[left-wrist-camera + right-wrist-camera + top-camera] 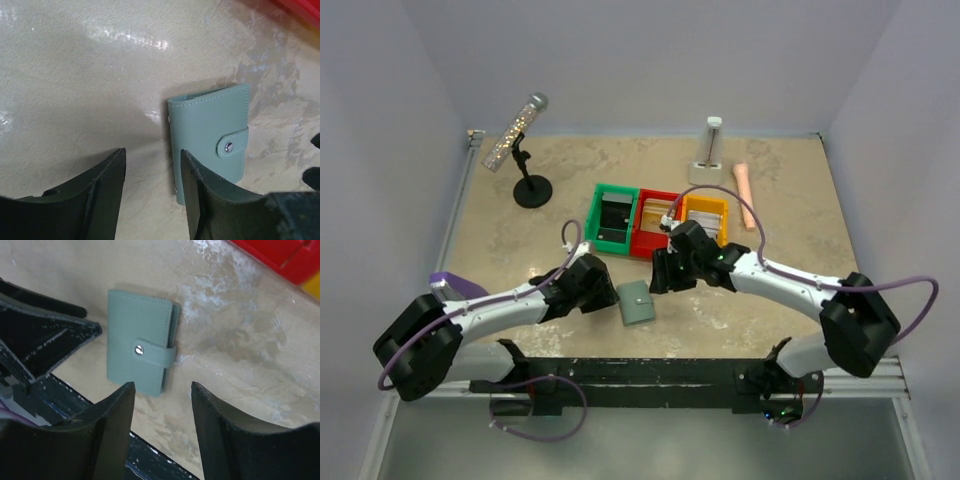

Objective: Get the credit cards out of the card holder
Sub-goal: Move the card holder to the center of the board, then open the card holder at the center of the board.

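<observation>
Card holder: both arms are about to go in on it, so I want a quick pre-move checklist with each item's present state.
1. Small grey-green stitched card holder lies flat on the beige table, between the arms: ok.
2. Holder unsnapped: not ok, its strap is fastened.
3. Left gripper empty, fingers apart: ok.
4. Right gripper empty, fingers apart: ok.
5. Credit cards inside: cannot tell, the holder is shut.
6. Holder apart from the red plastic bin: ok.
</observation>
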Available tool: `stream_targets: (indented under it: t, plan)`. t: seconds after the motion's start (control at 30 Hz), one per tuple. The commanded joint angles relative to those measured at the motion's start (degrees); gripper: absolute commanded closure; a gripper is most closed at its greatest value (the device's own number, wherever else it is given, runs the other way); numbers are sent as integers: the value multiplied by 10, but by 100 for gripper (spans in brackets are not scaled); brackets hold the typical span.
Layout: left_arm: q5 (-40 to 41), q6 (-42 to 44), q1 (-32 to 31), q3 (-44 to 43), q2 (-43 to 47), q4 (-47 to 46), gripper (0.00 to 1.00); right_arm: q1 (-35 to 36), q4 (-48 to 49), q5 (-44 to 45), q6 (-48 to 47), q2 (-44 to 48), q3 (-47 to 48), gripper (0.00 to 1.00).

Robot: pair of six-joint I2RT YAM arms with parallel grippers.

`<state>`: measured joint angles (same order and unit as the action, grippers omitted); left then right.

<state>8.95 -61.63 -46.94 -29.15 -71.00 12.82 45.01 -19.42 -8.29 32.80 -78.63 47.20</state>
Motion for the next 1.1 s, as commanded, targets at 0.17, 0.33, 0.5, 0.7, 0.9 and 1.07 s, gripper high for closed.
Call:
stream_targets:
  t: [0.17, 0.33, 0.5, 0.7, 0.9, 1.07]
  plan:
    - [-38, 31, 12, 5, -14, -88, 55, 6, 31, 22, 30, -100, 79, 57]
    - [-47, 36, 12, 6, -31, -93, 61, 9, 31, 30, 34, -129, 81, 59]
    - [-56, 41, 13, 11, -55, -102, 62, 17, 39, 31, 41, -156, 79, 62]
    - [-71, 52, 12, 11, -78, -117, 66, 35, 43, 31, 46, -178, 86, 63]
    - [-87, 67, 11, 21, -81, -147, 68, 44, 53, 34, 53, -159, 51, 68]
    - [-123, 72, 4, 34, -86, -185, 69, 44, 65, 40, 55, -132, 4, 69]
